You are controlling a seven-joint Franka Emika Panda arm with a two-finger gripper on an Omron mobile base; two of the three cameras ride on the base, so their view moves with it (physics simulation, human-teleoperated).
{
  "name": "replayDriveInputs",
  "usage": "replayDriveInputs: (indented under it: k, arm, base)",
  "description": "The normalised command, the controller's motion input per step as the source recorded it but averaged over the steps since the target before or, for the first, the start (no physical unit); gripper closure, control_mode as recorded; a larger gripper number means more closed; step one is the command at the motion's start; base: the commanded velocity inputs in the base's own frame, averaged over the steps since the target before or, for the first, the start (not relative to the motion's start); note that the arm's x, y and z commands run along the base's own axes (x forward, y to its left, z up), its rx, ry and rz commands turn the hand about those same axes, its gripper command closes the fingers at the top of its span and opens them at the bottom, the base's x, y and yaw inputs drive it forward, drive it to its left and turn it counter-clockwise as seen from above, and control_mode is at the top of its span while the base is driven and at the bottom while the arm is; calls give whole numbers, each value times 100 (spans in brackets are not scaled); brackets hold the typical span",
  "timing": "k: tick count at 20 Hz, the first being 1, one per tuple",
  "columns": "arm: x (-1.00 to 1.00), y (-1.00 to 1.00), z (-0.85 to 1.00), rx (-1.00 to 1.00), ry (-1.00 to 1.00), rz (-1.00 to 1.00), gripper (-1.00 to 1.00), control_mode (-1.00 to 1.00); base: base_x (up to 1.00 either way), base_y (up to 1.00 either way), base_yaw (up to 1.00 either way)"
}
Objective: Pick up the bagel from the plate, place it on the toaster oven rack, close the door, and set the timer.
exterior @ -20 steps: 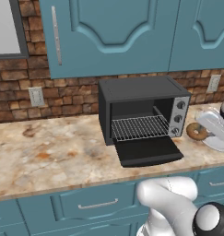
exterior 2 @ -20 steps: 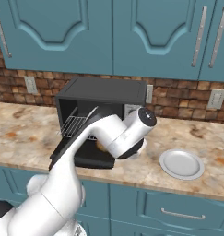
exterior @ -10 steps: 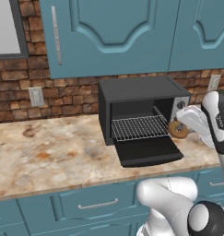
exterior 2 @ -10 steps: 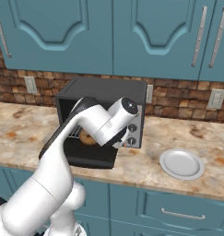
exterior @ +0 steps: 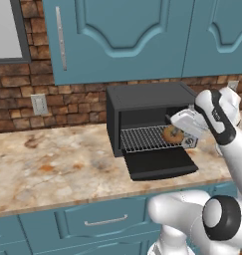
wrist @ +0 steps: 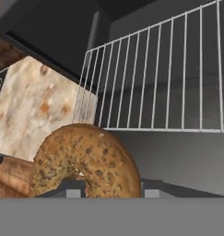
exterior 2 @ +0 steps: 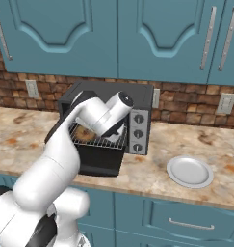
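Observation:
My gripper [exterior: 179, 130] is shut on the bagel [exterior: 172, 135], a seeded golden-brown ring. It holds the bagel at the right front of the toaster oven rack [exterior: 142, 138], just above the wires. The black door [exterior: 160, 163] lies dropped open below. In the right base view the bagel [exterior 2: 82, 133] shows inside the toaster oven [exterior 2: 137, 131], partly behind my arm, and the plate [exterior 2: 189, 171] sits bare on the counter to the right. In the hand view the bagel [wrist: 85, 159] sits between my fingertips [wrist: 69, 189], with the rack [wrist: 178, 92] stretching ahead.
Teal cabinets [exterior: 122, 35] hang over the oven. The brick wall carries outlets [exterior: 39, 104] [exterior 2: 226, 102]. Marble counter [exterior: 53, 164] spreads to the oven's left. Three dark knobs [exterior 2: 137, 133] sit on the silver panel.
My arm has swung from the plate's side across to the oven mouth, carrying the bagel. The bagel now hangs over the rack's right front part. The grip has not changed.

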Motion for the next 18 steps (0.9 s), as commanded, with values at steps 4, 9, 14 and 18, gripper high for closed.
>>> replayDriveInputs:
  k: [4,9,14,18]
  arm:
    - [44,23,-3,0,1,10,100,-100]
    - [37,7,-19,0,3,5,100,-100]
    - [25,0,-37,0,1,2,100,-100]
    - [15,0,-27,2,0,0,100,-100]
  base:
    - [0,0,0]
    - [0,0,0]
    - [0,0,0]
    - [0,0,0]
